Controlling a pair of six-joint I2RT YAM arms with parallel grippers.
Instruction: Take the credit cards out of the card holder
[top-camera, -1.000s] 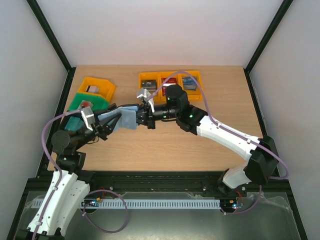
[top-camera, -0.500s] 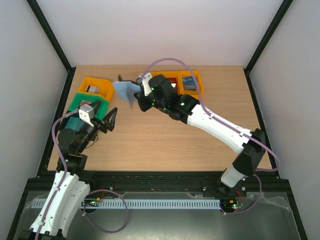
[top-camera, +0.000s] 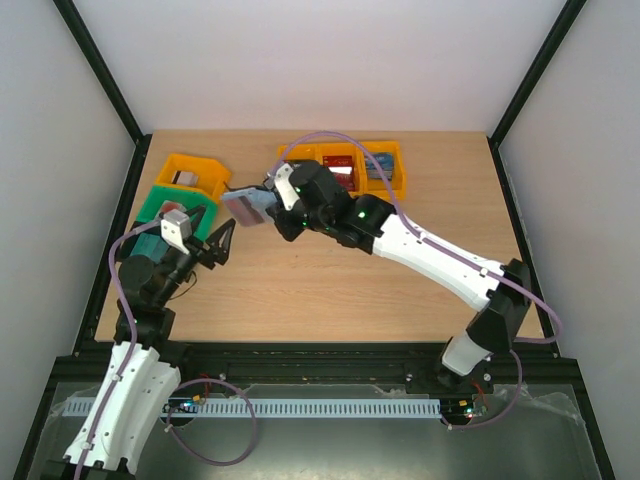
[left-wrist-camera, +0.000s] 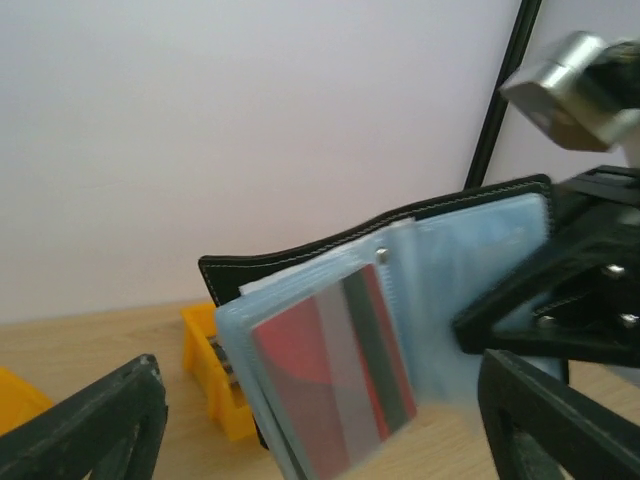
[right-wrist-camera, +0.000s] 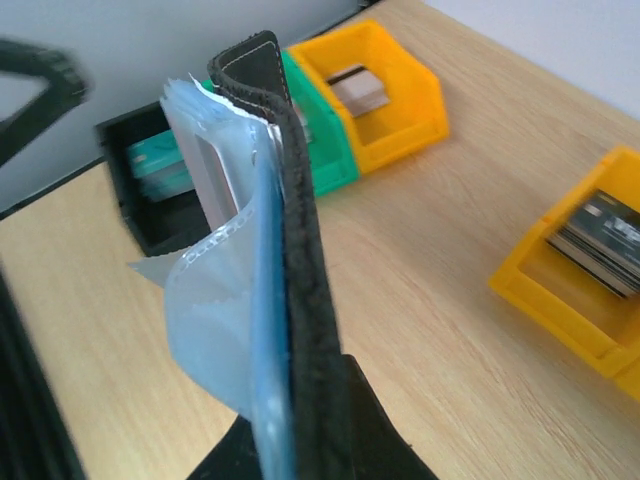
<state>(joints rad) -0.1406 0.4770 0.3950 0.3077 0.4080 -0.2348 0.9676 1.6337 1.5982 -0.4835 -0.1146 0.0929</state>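
Right gripper: clamped on the open card holder, held above the table.
Left gripper: spread wide, empty; holder just ahead of its fingertips.
Credit card: reddish, inside a clear sleeve.

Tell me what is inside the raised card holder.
Clear plastic sleeves fan out of the card holder; the front one holds a reddish card with a grey stripe. Sleeves behind it are covered.
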